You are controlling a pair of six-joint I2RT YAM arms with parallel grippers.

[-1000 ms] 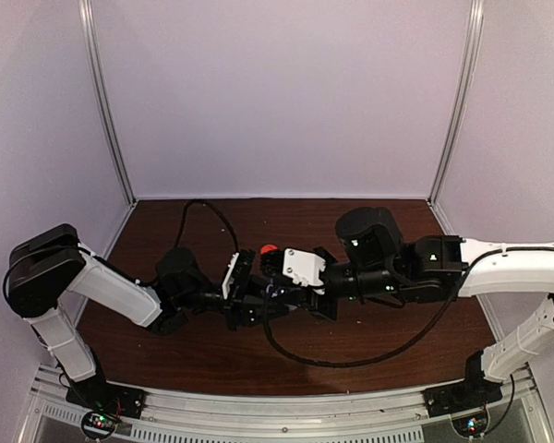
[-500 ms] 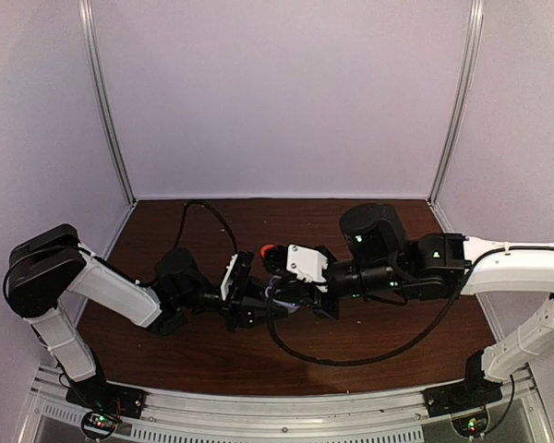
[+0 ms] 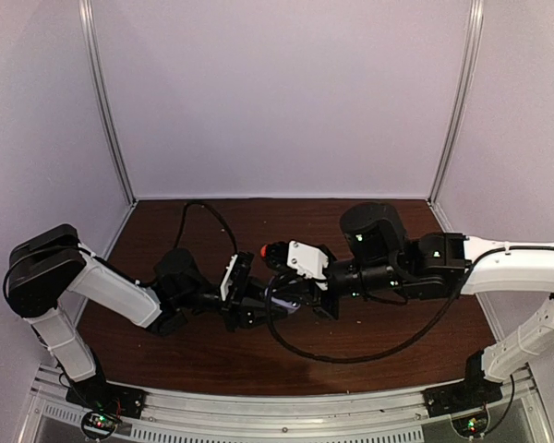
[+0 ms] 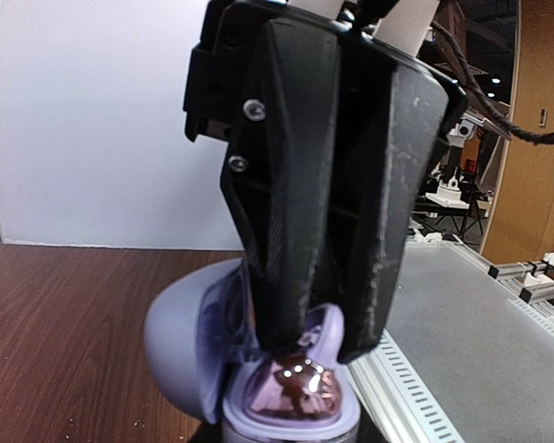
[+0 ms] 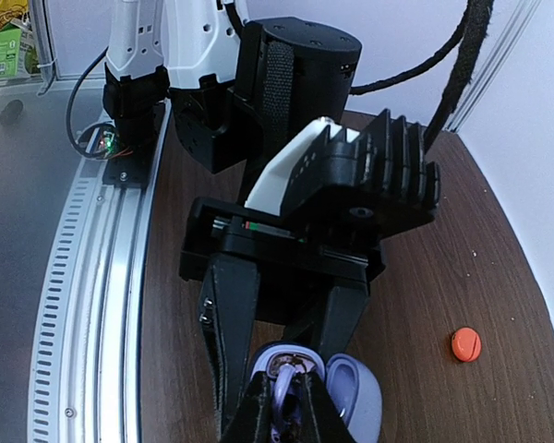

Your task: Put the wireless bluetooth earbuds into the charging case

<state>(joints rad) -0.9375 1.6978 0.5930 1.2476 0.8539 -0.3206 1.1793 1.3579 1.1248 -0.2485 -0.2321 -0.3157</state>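
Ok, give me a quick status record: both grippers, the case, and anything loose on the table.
left gripper: clamped on the charging case, holding it between the two arms
right gripper: fingers nearly together, tips at the case's open mouth; whether they pinch anything is hidden
charging case: lavender, lid swung open to one side
inside case: shiny reddish thing, shape unclear
loose on table: one orange round piece, lying apart from the case
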